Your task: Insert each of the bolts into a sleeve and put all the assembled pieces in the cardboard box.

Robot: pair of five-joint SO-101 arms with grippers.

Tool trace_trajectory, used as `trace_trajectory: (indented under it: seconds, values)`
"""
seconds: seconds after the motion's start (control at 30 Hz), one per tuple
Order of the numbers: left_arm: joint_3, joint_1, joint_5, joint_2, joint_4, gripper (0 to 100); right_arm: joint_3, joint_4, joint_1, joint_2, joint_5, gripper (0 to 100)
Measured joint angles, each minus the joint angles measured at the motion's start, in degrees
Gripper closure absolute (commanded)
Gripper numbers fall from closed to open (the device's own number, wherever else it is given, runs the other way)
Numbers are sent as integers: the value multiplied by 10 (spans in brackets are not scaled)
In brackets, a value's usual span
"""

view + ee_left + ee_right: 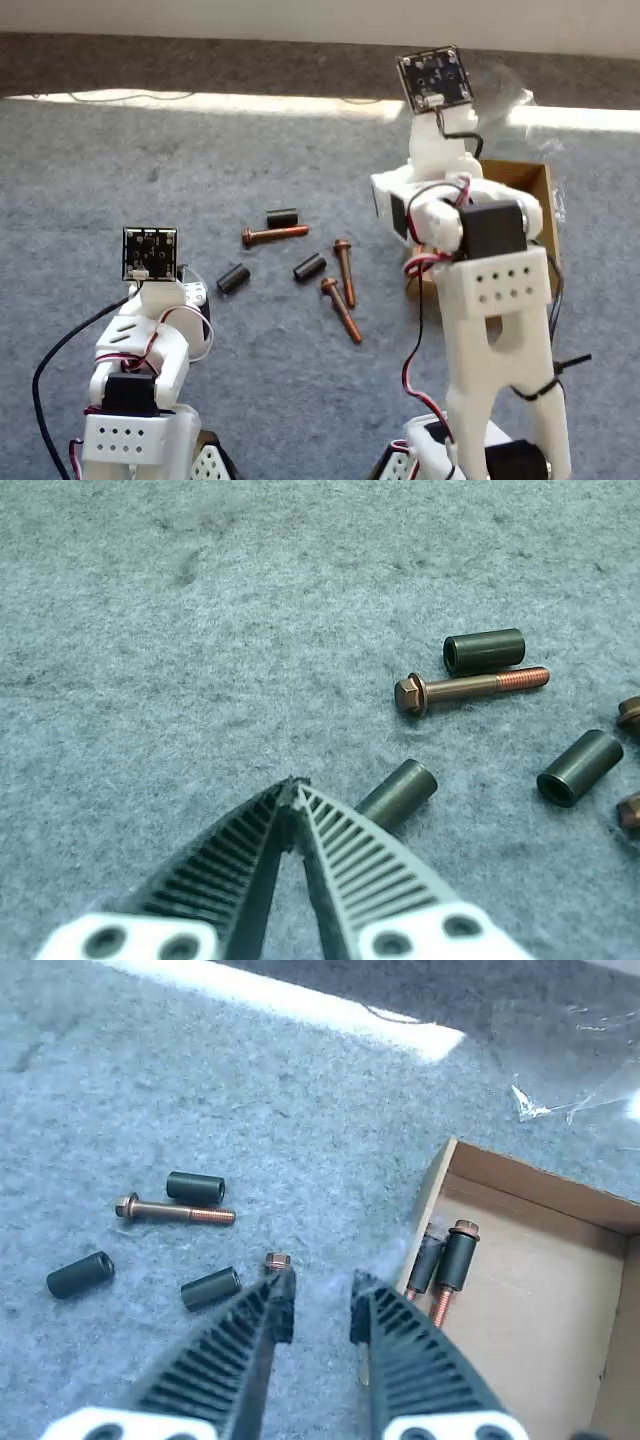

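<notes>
So two sleeved bolts [457,1260] are already in the cardboard box [540,1300] on the right. Three bare bolts [275,235] and three sleeves [310,267] are left mid-table. Left gripper [295,788] is pressed together and empty beside a sleeve; right gripper [322,1290] is spread and empty, near the box.

the left claw [295,784] is closed over grey felt [150,630]. a short dark metal sleeve [400,792] lies just beside its tips, a copper hex-head bolt [470,685] farther out.
</notes>
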Motion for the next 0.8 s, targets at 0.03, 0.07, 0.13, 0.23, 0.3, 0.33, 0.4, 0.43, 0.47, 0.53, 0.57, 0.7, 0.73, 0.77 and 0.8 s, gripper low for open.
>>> trace_trajectory:
  seconds: [0.03, 0.07, 0.13, 0.23, 0.3, 0.33, 0.4, 0.43, 0.47, 0.53, 0.57, 0.7, 0.73, 0.77, 0.8]
  values:
    - [0, 0, 0, 0, 0, 995, 0, 5, 0, -12, 0, 965]
    - [0, 0, 0, 0, 0, 995, 0, 9, 0, -23, 0, 992]
    - [0, 0, 0, 0, 0, 995, 0, 17, 0, -47, 0, 991]
    - [0, 0, 0, 0, 0, 995, 0, 33, 0, -73, 0, 993]
    - [0, 0, 0, 0, 0, 995, 0, 46, -6, -84, 0, 993]
    - [0, 0, 0, 0, 0, 995, 0, 56, -13, -88, 0, 993]
    - [0, 0, 0, 0, 0, 995, 0, 76, -32, -93, 0, 993]
    - [0, 0, 0, 0, 0, 995, 0, 85, -44, -95, 0, 993]
    - [0, -7, 0, 0, 0, 995, 0, 94, -57, -95, 0, 993]
    - [0, -28, 0, 0, 0, 995, 1, 105, -82, -95, 0, 993]
    - [0, -40, 0, 0, 0, 995, 9, 105, -91, -96, 0, 993]
    - [0, -59, 0, 0, 0, 995, 98, 60, -116, -97, 0, 993]
    - [0, -59, 0, 0, 0, 995, 125, 40, -116, -96, 0, 993]
    - [0, -60, 0, 0, 0, 995, 156, 20, -115, -96, 0, 993]
    - [0, -62, 0, 0, 0, 995, 184, 2, -115, -96, 0, 993]
